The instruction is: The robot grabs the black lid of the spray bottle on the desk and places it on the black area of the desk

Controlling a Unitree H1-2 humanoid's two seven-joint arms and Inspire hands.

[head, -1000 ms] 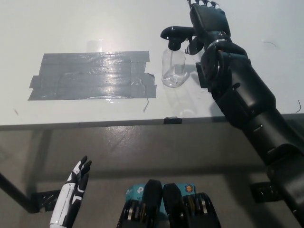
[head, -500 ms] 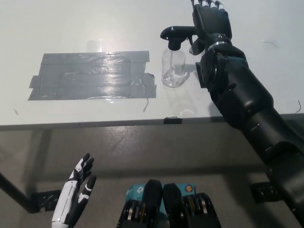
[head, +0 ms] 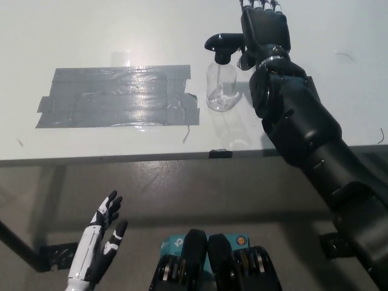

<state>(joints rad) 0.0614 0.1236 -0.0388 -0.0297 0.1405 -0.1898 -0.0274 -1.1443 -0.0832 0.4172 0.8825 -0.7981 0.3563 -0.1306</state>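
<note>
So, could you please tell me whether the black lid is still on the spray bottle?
On. The black lid sits atop the upright clear spray bottle; the right hand is beside it.

Fingertips of the black right hand (head: 264, 27) cut off by the top edge, rear of the black lid (head: 224, 43) hidden behind that hand so contact unclear, white left hand (head: 97, 250) cropped at the lower-left bottom edge.
</note>
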